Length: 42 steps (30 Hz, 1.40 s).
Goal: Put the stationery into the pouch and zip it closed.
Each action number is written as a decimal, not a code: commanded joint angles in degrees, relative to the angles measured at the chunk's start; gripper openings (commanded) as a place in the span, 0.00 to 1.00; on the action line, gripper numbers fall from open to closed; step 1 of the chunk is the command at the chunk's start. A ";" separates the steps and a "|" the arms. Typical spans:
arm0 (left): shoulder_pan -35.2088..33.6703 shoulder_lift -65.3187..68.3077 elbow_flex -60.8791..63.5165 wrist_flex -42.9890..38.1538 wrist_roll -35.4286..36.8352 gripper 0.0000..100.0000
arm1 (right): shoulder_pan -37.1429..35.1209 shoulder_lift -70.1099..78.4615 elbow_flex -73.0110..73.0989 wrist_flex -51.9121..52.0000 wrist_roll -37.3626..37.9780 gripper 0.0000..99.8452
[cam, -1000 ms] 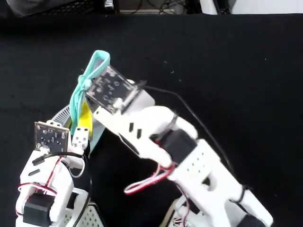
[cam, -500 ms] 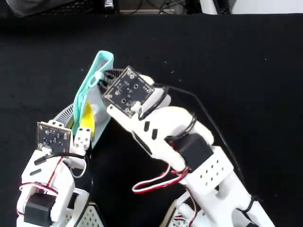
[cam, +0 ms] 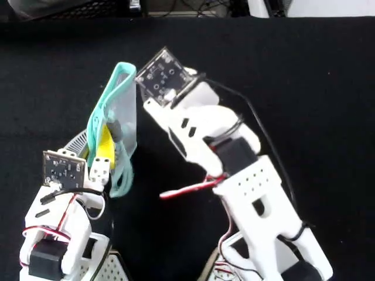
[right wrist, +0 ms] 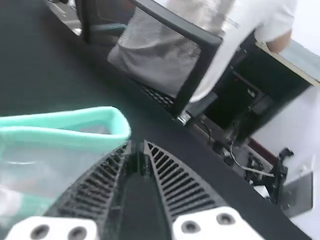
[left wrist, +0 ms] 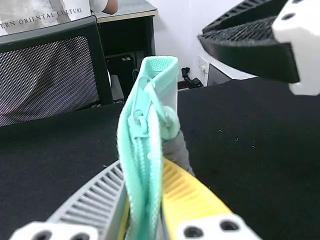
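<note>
Pouch (cam: 124, 111) upright, clamped in left end effector (left wrist: 145, 200). Right end effector (right wrist: 136, 146) has run to its far end, jaws together, empty; we judge zip (left wrist: 142, 155) still mostly open.

"What's the pouch (cam: 120, 111) made of?"
"Clear, slightly glossy plastic, edged with mint woven cloth tape."
"And the bench (cam: 304, 82)?"
"Matt black, cloth-like."
"The claws?"
"Ribbed plastic. The left claw (left wrist: 145, 167) is grey and yellow, the right claw (right wrist: 136, 150) matt black."

Our black-covered table, seen from above
We see the table (cam: 310, 88) running dark and flat from 12 round to 4 o'clock, with one white perforated arm base (cam: 114, 268) standing at 7 o'clock and another base (cam: 218, 270) at 5.
</note>
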 commanded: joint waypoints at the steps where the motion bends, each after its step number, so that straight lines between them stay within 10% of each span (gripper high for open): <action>1: -0.40 0.35 0.57 0.18 -0.26 0.03 | -0.70 -1.27 -3.47 5.36 -2.73 0.02; 7: -0.40 0.35 0.57 0.18 -0.26 0.03 | -6.07 -7.87 -3.47 10.90 -9.41 0.18; 42: -1.63 0.35 7.78 -0.35 -0.26 0.03 | -21.71 -8.75 -2.07 10.29 -8.97 0.15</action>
